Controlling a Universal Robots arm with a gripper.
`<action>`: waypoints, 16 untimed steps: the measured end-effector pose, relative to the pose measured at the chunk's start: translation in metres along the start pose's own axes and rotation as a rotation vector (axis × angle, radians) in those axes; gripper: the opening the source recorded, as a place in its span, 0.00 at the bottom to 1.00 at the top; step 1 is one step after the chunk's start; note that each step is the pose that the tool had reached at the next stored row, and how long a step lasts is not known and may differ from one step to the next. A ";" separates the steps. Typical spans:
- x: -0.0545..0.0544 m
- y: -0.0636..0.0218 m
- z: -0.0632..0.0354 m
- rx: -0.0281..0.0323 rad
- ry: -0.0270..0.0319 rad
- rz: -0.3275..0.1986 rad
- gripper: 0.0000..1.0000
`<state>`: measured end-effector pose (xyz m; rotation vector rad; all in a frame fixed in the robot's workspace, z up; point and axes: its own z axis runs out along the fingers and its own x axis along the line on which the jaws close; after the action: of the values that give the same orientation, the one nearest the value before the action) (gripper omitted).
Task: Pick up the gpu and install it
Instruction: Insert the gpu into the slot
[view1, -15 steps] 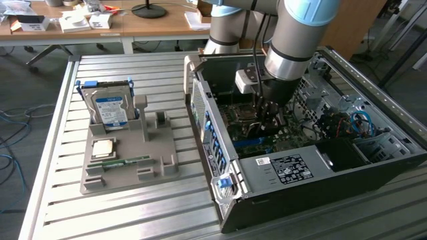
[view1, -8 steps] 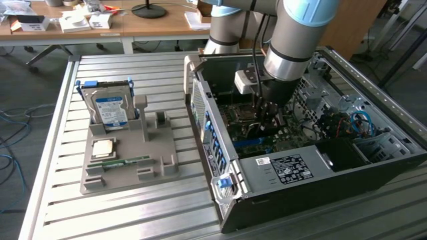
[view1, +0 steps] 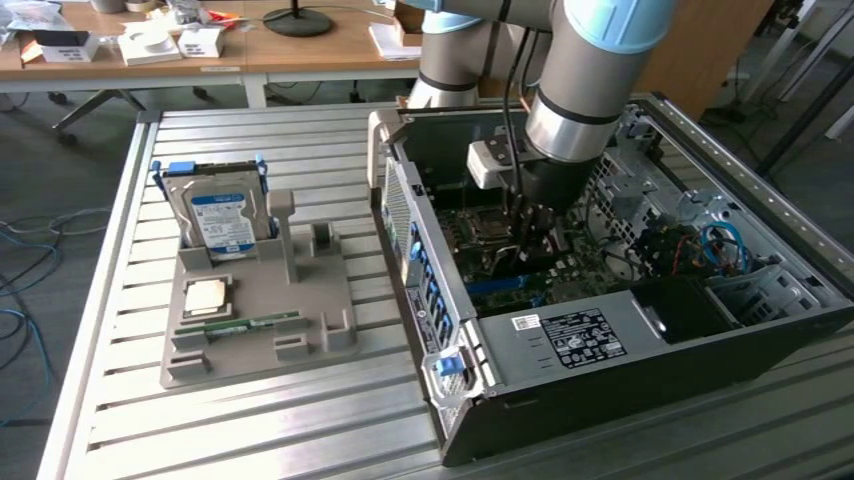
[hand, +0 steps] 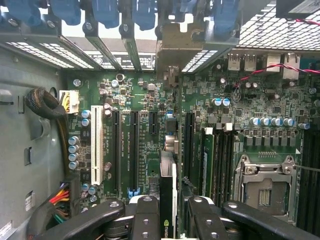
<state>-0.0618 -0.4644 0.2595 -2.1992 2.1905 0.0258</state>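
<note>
— Where is the gpu (hand: 167, 175)?

— Edge-on between my fingers (hand: 146, 210). My pincer (hand: 172, 200) is pinching it inside the computer case (view1: 747, 330), which stands by the tabletop's (view1: 267, 420) edge on the exterior view's right. The card hangs over the motherboard (hand: 140, 100), near the long slots.

— How will it handle?

— Light, stiff and thin, I judge, but fragile. It would bend or crack if pushed in crooked. I would grip the bare board faces near the upper edge and keep off the components and the contact strip.

— What can't you see?

— Its lower edge is hidden, so I cannot tell whether it touches a slot. My fingers cover its faces, and from outside the arm (view1: 587, 90) hides it.
</note>
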 end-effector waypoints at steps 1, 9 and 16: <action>0.000 0.0003 0.0000 0.0002 0.0000 0.000 0.27; 0.000 0.0022 0.0005 0.0011 0.0001 0.000 0.27; -0.001 0.0026 0.0006 0.0011 0.0001 0.000 0.27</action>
<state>-0.0644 -0.4633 0.2589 -2.1987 2.1900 0.0245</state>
